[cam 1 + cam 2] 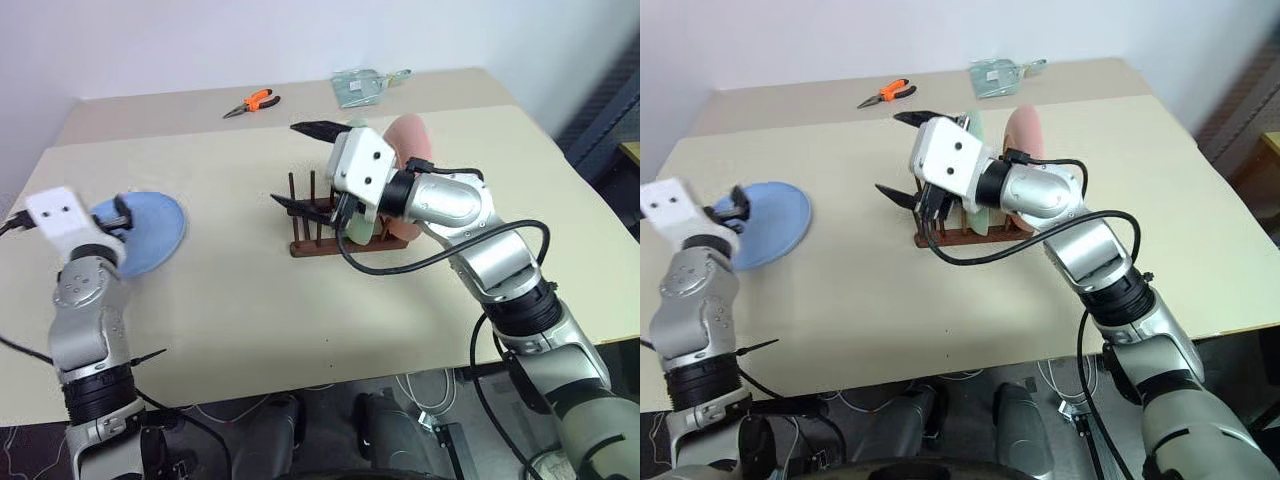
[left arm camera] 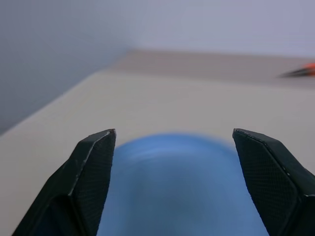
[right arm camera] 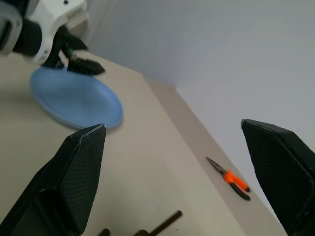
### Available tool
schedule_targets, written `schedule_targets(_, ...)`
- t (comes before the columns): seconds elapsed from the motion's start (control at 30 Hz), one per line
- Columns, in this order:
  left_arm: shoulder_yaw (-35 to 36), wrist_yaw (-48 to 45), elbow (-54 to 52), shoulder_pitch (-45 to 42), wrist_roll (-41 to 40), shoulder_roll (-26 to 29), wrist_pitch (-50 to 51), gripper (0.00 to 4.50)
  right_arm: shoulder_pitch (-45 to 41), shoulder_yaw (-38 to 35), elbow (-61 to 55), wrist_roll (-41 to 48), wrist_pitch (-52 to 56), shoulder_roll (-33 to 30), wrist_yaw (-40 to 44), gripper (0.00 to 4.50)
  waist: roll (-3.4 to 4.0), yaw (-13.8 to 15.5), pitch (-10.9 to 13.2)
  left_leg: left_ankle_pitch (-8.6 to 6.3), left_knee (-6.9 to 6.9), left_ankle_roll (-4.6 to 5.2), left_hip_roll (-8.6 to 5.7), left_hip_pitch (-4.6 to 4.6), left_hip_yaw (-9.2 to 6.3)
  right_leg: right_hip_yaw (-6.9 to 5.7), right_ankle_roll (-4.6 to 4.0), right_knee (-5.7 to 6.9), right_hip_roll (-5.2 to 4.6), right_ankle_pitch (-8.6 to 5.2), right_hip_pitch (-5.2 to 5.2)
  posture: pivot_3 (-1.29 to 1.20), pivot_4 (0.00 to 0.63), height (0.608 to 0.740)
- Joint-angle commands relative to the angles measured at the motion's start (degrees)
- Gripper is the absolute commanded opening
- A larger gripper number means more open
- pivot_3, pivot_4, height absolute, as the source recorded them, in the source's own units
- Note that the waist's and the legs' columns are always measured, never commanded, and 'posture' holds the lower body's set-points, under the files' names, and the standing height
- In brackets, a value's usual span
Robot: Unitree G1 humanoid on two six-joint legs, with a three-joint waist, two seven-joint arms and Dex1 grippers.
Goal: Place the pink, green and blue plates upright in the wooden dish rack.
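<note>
Both empty — left gripper (image 2: 170,147), right gripper (image 3: 172,147) gape wide.

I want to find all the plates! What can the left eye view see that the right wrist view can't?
Left eye view alone: the pink plate and green plate standing in the wooden dish rack, and a clear packet behind. Right wrist view alone: nothing new, just the right gripper's open jaws close up. Both: the blue plate lying flat, the left gripper by it, the orange pliers, some rack pegs.
</note>
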Motion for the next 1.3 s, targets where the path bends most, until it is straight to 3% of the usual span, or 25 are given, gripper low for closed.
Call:
schedule_targets(0.03, 6.0, 4.5, -2.0, -1.2, -2.5, -0.9, 5.8, 3.92, -0.3, -0.8, -0.9, -0.9, -1.6, 2.2, 1.5, 4.5, -0.11, 0.0, 0.0, 0.0, 0.0, -0.01, 0.0, 0.0, 0.0, 0.0, 0.01, 0.0, 0.0, 0.0, 0.0, 0.0, 0.15, 0.729)
schedule_targets(0.2, 14.5, 8.3, -1.3, -3.5, -10.9, -6.2, 14.0, 3.92, 1.6, -1.2, -1.1, -2.5, -1.9, 3.5, 2.7, 4.5, -0.38, 0.1, -0.1, 0.0, 0.03, -0.04, -0.02, 0.0, -0.09, -0.07, 0.01, 0.01, -0.01, 0.01, 0.02, 0.0, 0.15, 0.729)
schedule_targets(0.23, 15.9, 8.3, -0.8, -4.1, -12.8, -7.3, 14.6, 3.69, 2.1, -1.3, -1.3, -2.9, -1.9, 3.7, 2.7, 4.5, -0.48, 0.0, -0.1, -0.01, 0.03, -0.04, -0.02, 0.0, -0.1, -0.07, 0.01, 0.01, -0.01, 0.01, 0.03, 0.0, 0.15, 0.729)
schedule_targets(0.3, 17.5, 8.3, -0.2, -4.8, -15.7, -8.5, 15.5, 3.13, 2.8, -1.6, -1.7, -3.7, -1.9, 3.9, 2.7, 4.5, -0.53, -0.1, -0.1, 0.0, 0.02, -0.05, -0.02, 0.0, -0.09, -0.07, 0.01, 0.03, -0.01, 0.01, 0.02, 0.0, 0.15, 0.729)
schedule_targets(0.5, 18.7, 9.4, 0.6, -5.6, -19.4, -9.2, 15.3, 0.14, 4.4, -2.3, -2.5, -4.4, 0.0, 4.2, 2.8, 4.5, -0.55, -0.1, -0.1, -0.03, 0.01, -0.21, -0.02, 0.02, -0.09, -0.06, 0.0, 0.1, -0.01, 0.01, 0.0, 0.0, 0.15, 0.729)
schedule_targets(0.53, 17.6, 7.9, 0.1, -5.9, -20.0, -8.8, 14.0, 0.01, 4.6, -2.4, -2.5, -4.5, 0.3, 4.0, 3.0, 4.5, -0.56, -0.1, -0.1, -0.03, 0.01, -0.22, -0.02, 0.02, -0.1, -0.06, 0.0, 0.11, 0.0, 0.01, 0.0, 0.0, 0.15, 0.729)
schedule_targets(0.6, 16.0, 6.0, -0.4, -6.1, -20.6, -8.1, 12.3, 0.01, 4.7, -2.5, -2.5, -4.7, 0.6, 3.9, 3.2, 4.5, -0.56, -0.1, -0.1, -0.04, 0.01, -0.24, -0.03, 0.04, -0.09, -0.06, -0.01, 0.13, -0.01, 0.01, 0.01, 0.0, 0.15, 0.729)
schedule_targets(0.7, 4.9, -2.1, -8.3, -8.2, -19.6, -4.6, 9.0, 0.01, 4.5, -0.9, -1.5, -8.1, -3.5, 3.7, 3.2, 4.5, -0.88, 0.1, 0.1, -0.02, 0.0, -0.29, -0.04, 0.04, -0.09, -0.06, -0.01, 0.16, -0.01, 0.01, -0.01, 0.0, 0.15, 0.729)
schedule_targets(0.83, -5.8, -5.4, -15.3, -11.3, -19.5, -1.1, 11.7, 0.01, 4.0, 2.8, 1.8, -14.7, -10.5, 4.3, 3.0, 4.5, -1.03, 0.3, 0.0, -0.01, 0.02, -0.35, -0.08, 0.03, -0.11, -0.06, -0.04, 0.16, -0.02, 0.03, 0.02, 0.0, 0.15, 0.729)
schedule_targets(1.1, -9.4, -4.2, -21.0, -15.7, -23.9, -1.4, 17.5, 0.01, -1.1, 6.3, 15.6, -26.6, -19.6, 8.9, -2.3, 4.5, -0.99, -0.8, 0.1, 0.26, -0.11, -0.68, 0.04, 0.08, 0.04, 0.13, -0.08, 0.53, 0.12, 0.01, -0.29, 0.0, 0.15, 0.729)
schedule_targets(1.2, -9.8, -4.6, -22.0, -15.2, -24.6, -1.2, 18.1, 0.0, -3.3, 6.5, 20.6, -29.6, -22.0, 10.1, -4.2, 3.68, -1.0, -0.5, 0.1, 0.28, -0.1, -0.74, 0.17, 0.08, 0.03, 0.13, -0.16, 0.52, 0.27, 0.05, -0.28, 0.0, 0.15, 0.729)
schedule_targets(1.3, -9.7, -4.6, -22.4, -14.7, -24.9, -1.1, 18.6, 0.0, -4.0, 6.2, 22.7, -30.9, -23.3, 11.0, -4.4, 2.11, -1.01, -0.2, 0.1, 0.28, -0.07, -0.74, 0.16, 0.08, 0.03, 0.14, -0.16, 0.48, 0.27, 0.05, -0.24, 0.0, 0.15, 0.729)
